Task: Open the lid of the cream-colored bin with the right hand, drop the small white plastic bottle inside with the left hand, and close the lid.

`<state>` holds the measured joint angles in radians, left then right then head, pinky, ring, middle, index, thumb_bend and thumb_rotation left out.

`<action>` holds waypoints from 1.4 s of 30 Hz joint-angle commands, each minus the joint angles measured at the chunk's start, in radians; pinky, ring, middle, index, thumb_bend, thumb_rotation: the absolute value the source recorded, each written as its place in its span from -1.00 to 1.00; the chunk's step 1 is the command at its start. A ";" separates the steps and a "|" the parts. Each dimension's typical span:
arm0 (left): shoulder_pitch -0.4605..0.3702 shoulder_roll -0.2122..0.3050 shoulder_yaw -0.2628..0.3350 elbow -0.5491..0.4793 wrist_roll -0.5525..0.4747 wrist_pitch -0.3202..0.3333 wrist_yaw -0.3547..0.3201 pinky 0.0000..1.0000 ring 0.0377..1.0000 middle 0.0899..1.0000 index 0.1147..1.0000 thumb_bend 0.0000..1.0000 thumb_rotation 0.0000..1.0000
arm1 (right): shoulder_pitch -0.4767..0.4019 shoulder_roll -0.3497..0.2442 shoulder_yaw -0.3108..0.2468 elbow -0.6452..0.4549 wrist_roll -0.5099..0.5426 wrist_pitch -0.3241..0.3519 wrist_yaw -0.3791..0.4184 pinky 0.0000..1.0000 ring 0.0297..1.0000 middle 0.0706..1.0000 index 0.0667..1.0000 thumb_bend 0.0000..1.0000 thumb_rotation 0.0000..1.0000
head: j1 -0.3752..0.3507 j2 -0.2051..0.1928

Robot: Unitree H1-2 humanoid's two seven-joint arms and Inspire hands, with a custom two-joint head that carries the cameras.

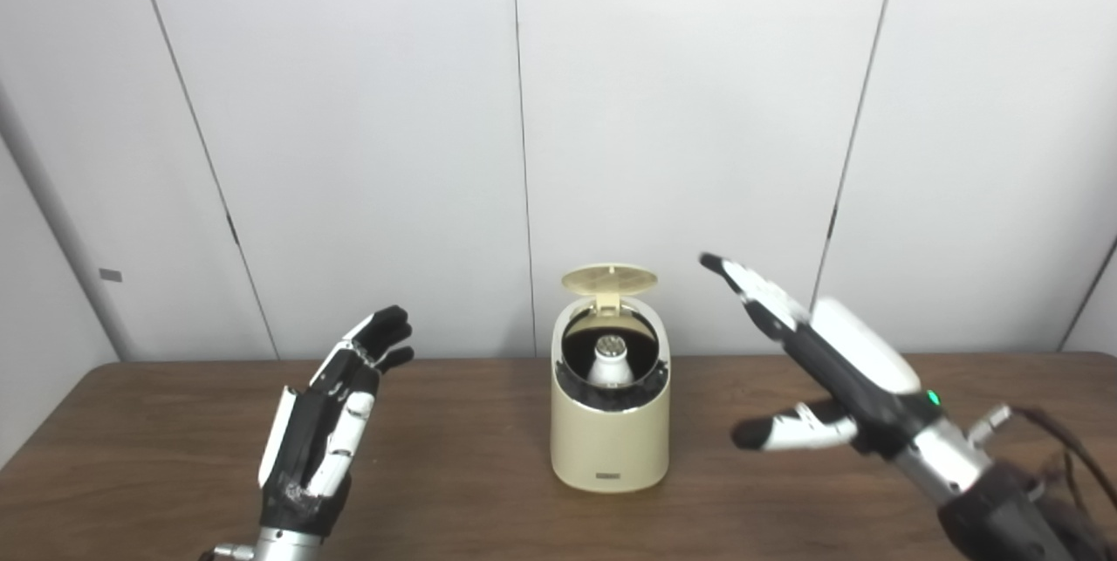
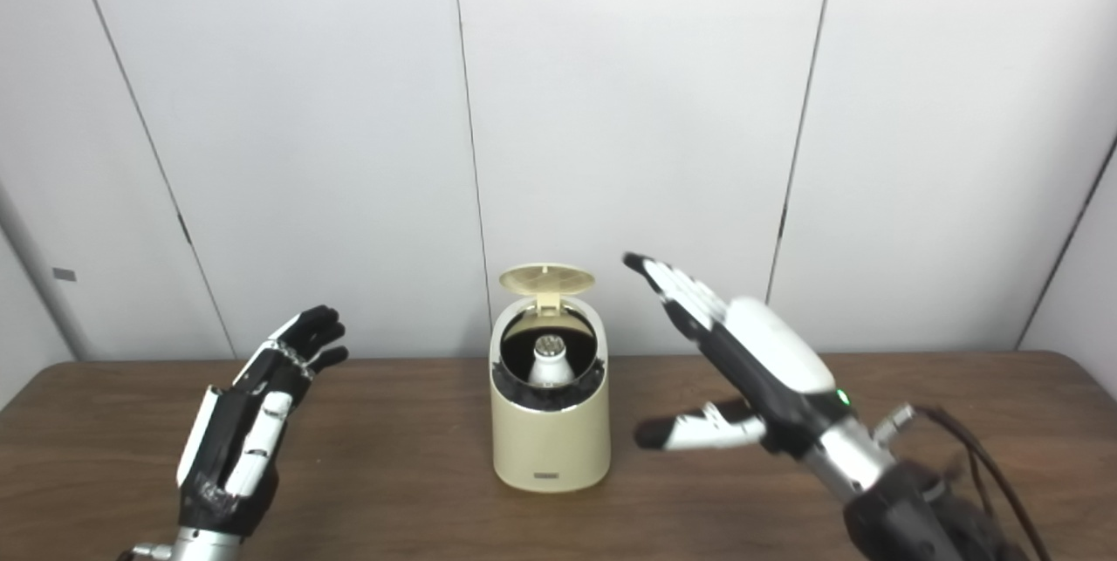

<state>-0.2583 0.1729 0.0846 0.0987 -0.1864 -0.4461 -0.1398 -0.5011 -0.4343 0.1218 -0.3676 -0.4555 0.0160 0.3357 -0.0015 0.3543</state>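
Note:
The cream-colored bin (image 1: 609, 439) stands at the table's middle with its lid (image 1: 609, 278) flipped up at the back. The small white plastic bottle (image 1: 610, 362) sits inside the dark opening, top end showing. My left hand (image 1: 327, 430) is open and empty, raised to the left of the bin, fingers apart. My right hand (image 1: 829, 369) is open and empty, raised to the right of the bin, fingers stretched toward the lid without touching it. The same scene shows in the right eye view, with the bin (image 2: 550, 439), left hand (image 2: 249, 421) and right hand (image 2: 750, 369).
The brown wooden table (image 1: 471, 474) spans the view. A white panelled wall (image 1: 349, 107) stands close behind the bin. Dark cables (image 1: 1065, 448) trail from my right wrist at the right edge.

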 commanded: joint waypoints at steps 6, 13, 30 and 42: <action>-0.006 -0.008 0.017 -0.013 0.070 -0.023 -0.002 0.66 0.74 0.73 0.69 -0.31 0.56 | -0.198 0.000 0.050 -0.017 -0.143 0.059 0.064 0.85 1.00 0.90 0.88 0.87 0.96 | 0.002 0.005; 0.001 -0.012 0.019 -0.017 0.099 -0.021 0.012 0.67 0.73 0.72 0.67 -0.25 0.58 | -0.309 0.031 0.099 0.061 -0.196 0.079 0.106 0.81 0.99 0.81 0.77 0.84 0.91 | 0.004 0.009; 0.009 -0.022 0.032 0.009 0.110 -0.021 0.029 0.62 0.70 0.69 0.64 -0.17 0.61 | -0.427 0.074 0.174 0.350 -0.212 -0.012 0.079 0.83 0.94 0.74 0.72 0.82 0.90 | -0.005 0.019; 0.011 -0.017 0.048 0.011 0.117 -0.023 0.028 0.59 0.66 0.63 0.58 -0.18 0.61 | -0.378 0.069 0.188 0.341 -0.205 0.002 0.089 0.79 0.95 0.71 0.66 0.78 0.94 | -0.024 0.026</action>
<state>-0.2237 0.1436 0.1253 0.1173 -0.0736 -0.4461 -0.1209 -0.8454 -0.3575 0.3222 0.0039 -0.6686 0.0291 0.4331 -0.0230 0.3804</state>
